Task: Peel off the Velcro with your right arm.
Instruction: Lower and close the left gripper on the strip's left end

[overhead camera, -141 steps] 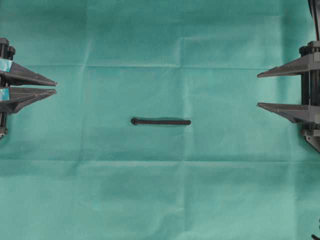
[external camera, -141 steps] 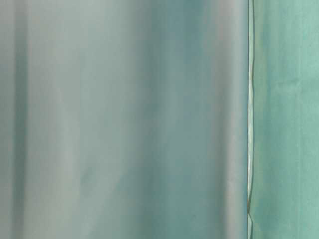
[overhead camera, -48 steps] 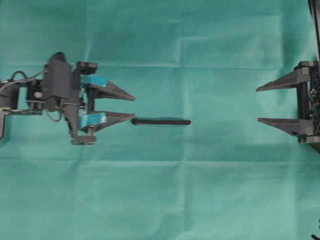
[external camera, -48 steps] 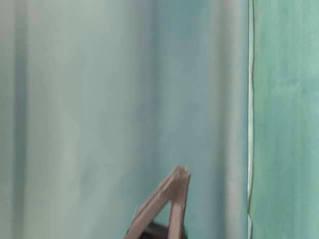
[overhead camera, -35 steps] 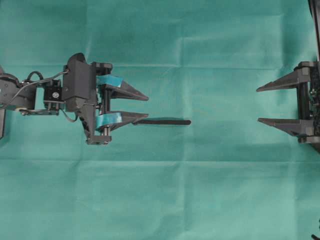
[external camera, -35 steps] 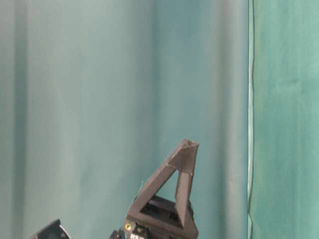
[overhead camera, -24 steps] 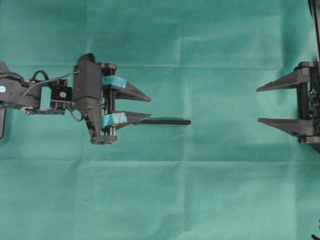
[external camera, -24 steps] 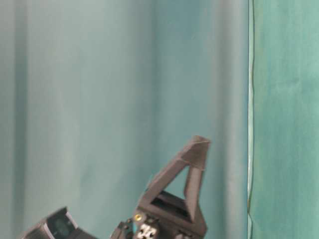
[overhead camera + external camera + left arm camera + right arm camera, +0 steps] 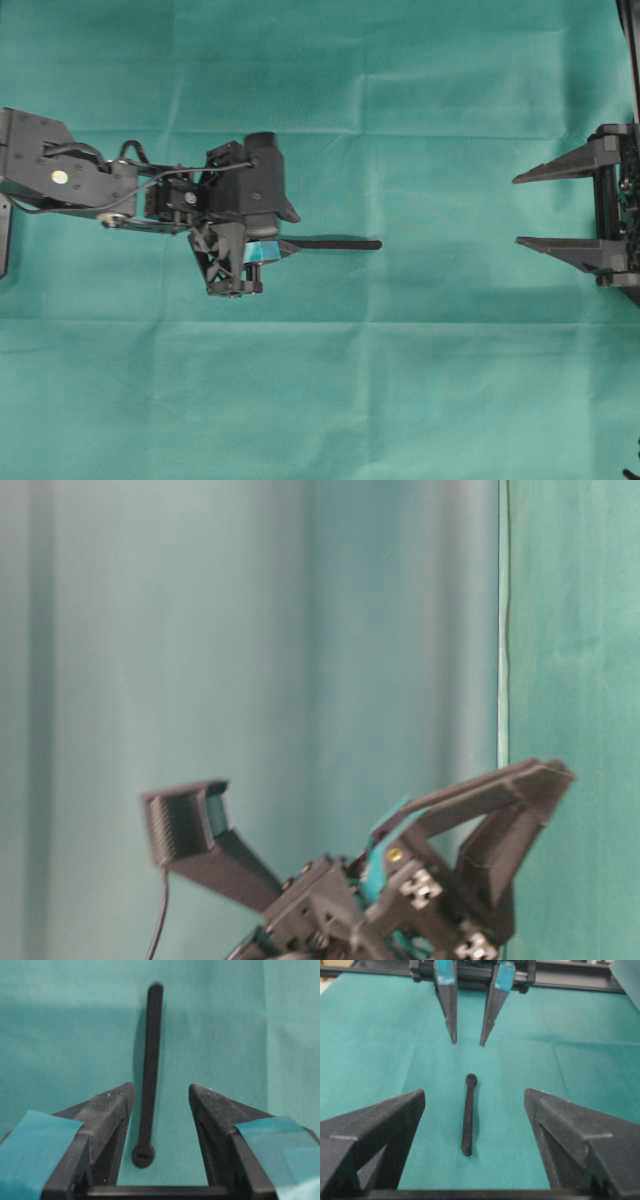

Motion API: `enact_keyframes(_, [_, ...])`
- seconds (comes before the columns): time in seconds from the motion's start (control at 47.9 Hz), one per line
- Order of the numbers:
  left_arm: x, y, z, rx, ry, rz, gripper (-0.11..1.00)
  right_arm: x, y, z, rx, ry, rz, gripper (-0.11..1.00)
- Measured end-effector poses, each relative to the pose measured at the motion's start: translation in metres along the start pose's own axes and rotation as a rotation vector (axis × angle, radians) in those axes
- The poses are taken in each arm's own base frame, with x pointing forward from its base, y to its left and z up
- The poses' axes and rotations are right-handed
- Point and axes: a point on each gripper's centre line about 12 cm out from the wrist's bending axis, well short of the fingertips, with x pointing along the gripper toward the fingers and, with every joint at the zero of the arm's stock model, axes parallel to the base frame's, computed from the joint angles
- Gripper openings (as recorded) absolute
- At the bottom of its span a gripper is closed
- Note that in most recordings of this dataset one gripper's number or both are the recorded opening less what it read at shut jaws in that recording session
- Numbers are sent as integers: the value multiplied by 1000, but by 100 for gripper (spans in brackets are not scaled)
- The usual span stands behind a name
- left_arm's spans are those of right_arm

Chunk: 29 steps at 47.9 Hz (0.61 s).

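Forward came the left arm [image 9: 80, 185], reaching in from the left edge until its wrist had tipped down over the rounded end of the Velcro [image 9: 330, 243], while the right arm [image 9: 620, 205] had only lowered at the right edge. On the green worktop [image 9: 400, 380], the strip lay flat mid-cloth, running left to right. The left gripper [image 9: 159, 1095] was spread wide, the strip's rounded end lying between its teal-taped fingers [image 9: 107, 1110], nothing grasped. The right gripper [image 9: 472, 1110] stood equally released, well apart from the strip's far tip. Risk, as I judged it: a shallow pinch could have caught both layers or bunched the cloth, and a floppy strip might simply have slid away.
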Motion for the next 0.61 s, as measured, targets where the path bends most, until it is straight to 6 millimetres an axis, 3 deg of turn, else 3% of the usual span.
enact_keyframes(0.606, [48,0,-13,8,60,2,47,0,0,-2,0,6,-1,54])
